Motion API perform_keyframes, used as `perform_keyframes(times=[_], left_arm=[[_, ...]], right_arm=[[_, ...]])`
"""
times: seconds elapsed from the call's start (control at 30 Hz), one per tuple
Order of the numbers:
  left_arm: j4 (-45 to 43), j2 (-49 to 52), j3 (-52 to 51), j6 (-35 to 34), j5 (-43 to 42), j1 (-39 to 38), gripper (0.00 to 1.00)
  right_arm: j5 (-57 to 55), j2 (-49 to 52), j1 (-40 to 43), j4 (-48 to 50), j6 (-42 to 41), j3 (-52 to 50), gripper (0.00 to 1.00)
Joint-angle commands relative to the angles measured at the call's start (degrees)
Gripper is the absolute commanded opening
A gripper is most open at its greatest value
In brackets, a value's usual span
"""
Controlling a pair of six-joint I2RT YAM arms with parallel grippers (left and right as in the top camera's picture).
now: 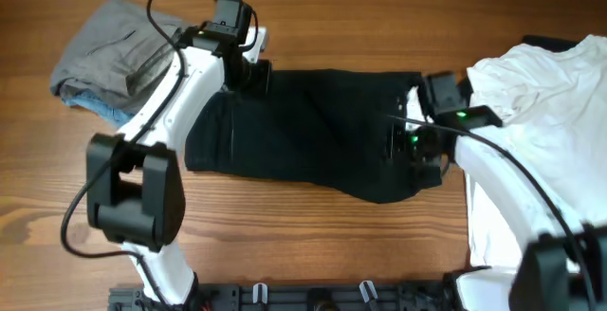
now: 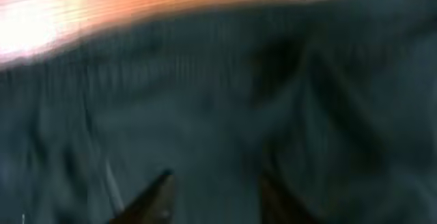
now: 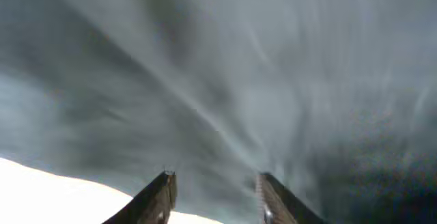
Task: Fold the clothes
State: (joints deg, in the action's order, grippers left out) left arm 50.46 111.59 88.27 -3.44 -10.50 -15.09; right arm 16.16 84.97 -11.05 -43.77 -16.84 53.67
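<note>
The black garment (image 1: 303, 131) lies flat across the middle of the table. It fills the left wrist view (image 2: 218, 101) and the right wrist view (image 3: 225, 80), both blurred. My left gripper (image 1: 248, 72) is at its far left corner; its fingers (image 2: 213, 179) are apart just over the fabric. My right gripper (image 1: 417, 142) is at the garment's right edge; its fingers (image 3: 215, 177) are apart over the fabric. A white T-shirt (image 1: 541, 74) lies at the right. A grey garment (image 1: 109, 50) sits on a blue denim piece (image 1: 95, 107) at the far left.
The wooden table (image 1: 285, 235) shows in front of the black garment. The white T-shirt runs down the right side under my right arm, and the table shows as a white patch in the right wrist view (image 3: 48, 193). A black rail (image 1: 313, 297) lines the near edge.
</note>
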Motion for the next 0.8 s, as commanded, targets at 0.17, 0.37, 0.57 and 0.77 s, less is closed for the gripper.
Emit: perform_keyframes(times=[0.17,0.37,0.57,0.77], left_arm=[[-4.61,-1.75,-21.77,-16.79,5.62,3.23,0.1],[-4.17,-2.38,-24.96,-16.28,5.09,10.95,0.4],[7.82,-9.62,-15.15,-8.63,0.63,13.03,0.53],[8.09,-15.1,-14.01,-8.48,4.66,16.61,1.0]], right_arm=[[0.46,11.28,0.26,10.64,-2.64,0.96,0.12],[-19.54,20.15,7.26,8.57,-12.96,0.96,0.06],[-10.38,16.55,20.61,0.02,-3.82,8.35,0.17],[0.61,4.35,7.96,-4.39,1.81,13.57,0.24]])
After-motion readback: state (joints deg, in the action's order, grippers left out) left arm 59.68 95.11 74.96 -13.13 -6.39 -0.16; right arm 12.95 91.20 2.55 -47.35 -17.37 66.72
